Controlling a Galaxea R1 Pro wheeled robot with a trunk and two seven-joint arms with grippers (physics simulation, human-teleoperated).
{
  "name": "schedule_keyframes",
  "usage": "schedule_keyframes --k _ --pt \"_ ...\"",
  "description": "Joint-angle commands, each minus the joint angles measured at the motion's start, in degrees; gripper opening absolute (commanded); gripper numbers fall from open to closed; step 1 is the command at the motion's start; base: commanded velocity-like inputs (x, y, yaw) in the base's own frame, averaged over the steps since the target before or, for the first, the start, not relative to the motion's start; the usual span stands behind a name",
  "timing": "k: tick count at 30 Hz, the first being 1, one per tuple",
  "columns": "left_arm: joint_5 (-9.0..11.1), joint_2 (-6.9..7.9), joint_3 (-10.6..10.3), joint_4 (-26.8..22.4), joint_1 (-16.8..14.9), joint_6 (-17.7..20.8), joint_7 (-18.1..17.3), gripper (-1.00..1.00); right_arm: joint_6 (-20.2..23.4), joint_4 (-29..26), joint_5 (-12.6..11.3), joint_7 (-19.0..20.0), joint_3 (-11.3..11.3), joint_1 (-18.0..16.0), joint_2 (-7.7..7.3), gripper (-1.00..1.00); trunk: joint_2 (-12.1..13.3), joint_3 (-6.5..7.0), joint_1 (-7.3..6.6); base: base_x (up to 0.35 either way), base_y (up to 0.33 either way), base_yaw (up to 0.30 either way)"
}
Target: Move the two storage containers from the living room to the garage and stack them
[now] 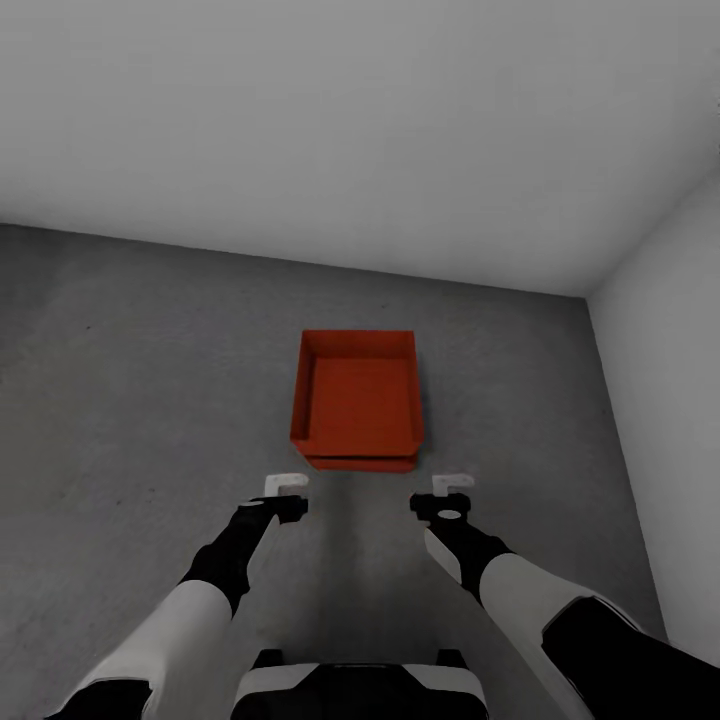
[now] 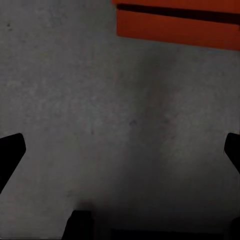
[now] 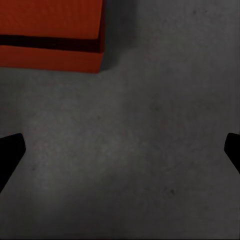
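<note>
In the head view, the concrete floor [image 1: 130, 400] fills the left and middle of the frame, dark grey and mottled, and meets a plain pale wall [image 1: 350, 120] across the upper half. At the lower left the left gripper [image 1: 284, 494] hangs well above the floor. In the left wrist view its two dark fingers [image 2: 11, 152] sit at opposite edges of the frame, spread wide, with only bare floor between them; it holds nothing.

In the centre of the head view stand the two storage containers [image 1: 358, 400], orange-red and open-topped, one nested on the other: the rim of the lower one shows as a thin strip under the near wall of the upper one. A dark seam between the two runs across the upper right of the left wrist view [image 2: 175, 22] and the upper left of the right wrist view [image 3: 50, 42].

At the lower right of the head view the right gripper [image 1: 452, 494] hangs near the stack without touching it. It too is spread wide and empty. A second wall [image 1: 660, 400] closes the corner at the right edge.
</note>
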Motion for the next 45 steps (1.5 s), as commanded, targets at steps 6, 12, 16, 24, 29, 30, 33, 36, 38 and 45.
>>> schedule_keyframes --k 6,12,16,24,29,30,33,36,38,45 --pt "-0.1 -0.05 0.2 -0.1 0.0 0.3 0.0 1.0 0.0 0.0 -0.5 -0.3 0.5 0.0 -0.01 1.0 -0.1 -0.04 -0.02 -0.19 0.0 0.0" --pt "-0.1 -0.06 0.2 -0.1 0.0 0.3 0.0 1.0 0.0 0.0 -0.6 -0.3 0.4 0.0 -0.01 1.0 -0.1 0.13 -0.02 -0.019 0.0 0.0" --pt "-0.1 -0.06 0.2 -0.1 0.0 0.3 0.0 1.0 0.0 0.0 -0.7 -0.3 0.4 0.0 -0.01 1.0 -0.1 0.45 -0.02 -0.002 0.0 0.0" --pt "-0.1 0.03 0.2 -0.1 0.0 0.3 0.0 1.0 0.0 0.0 -0.7 -0.3 0.4 0.0 -0.01 1.0 -0.1 1.15 -0.02 0.0 0.0 0.0" --pt "-0.1 0.03 0.2 -0.1 0.0 0.3 0.0 1.0 0.0 0.0 -0.7 -0.3 0.4 0.0 -0.01 1.0 -0.1 1.59 -0.02 0.0 0.0 0.0" --pt "-0.1 0.03 0.2 -0.1 0.0 0.3 0.0 1.0 0.0 0.0 -0.7 -0.3 0.4 0.0 -0.01 1.0 -0.1 1.68 -0.02 0.0 0.0 0.0" --pt "-0.1 0.03 0.2 -0.1 0.0 0.3 0.0 1.0 0.0 0.0 -0.7 -0.3 0.4 -0.1 -0.01 1.0 -0.1 1.94 -0.02 0.0 0.0 0.0" --pt "-0.1 0.05 0.2 -0.1 0.0 0.3 0.0 1.0 0.0 0.0 -0.7 -0.3 0.4 0.0 -0.01 1.0 -0.1 2.21 -0.02 0.0 0.0 0.0" --pt "-0.1 0.06 0.2 -0.1 0.0 0.3 0.0 1.0 0.0 0.0 -0.6 -0.3 0.4 0.0 -0.01 1.0 -0.1 2.38 -0.02 0.0 0.0 0.0" --pt "-0.1 0.13 0.2 -0.1 0.0 0.3 0.0 1.0 0.0 0.0 -0.6 -0.3 0.5 0.0 -0.01 1.0 -0.1 3.0 -0.02 0.0 0.0 0.0"
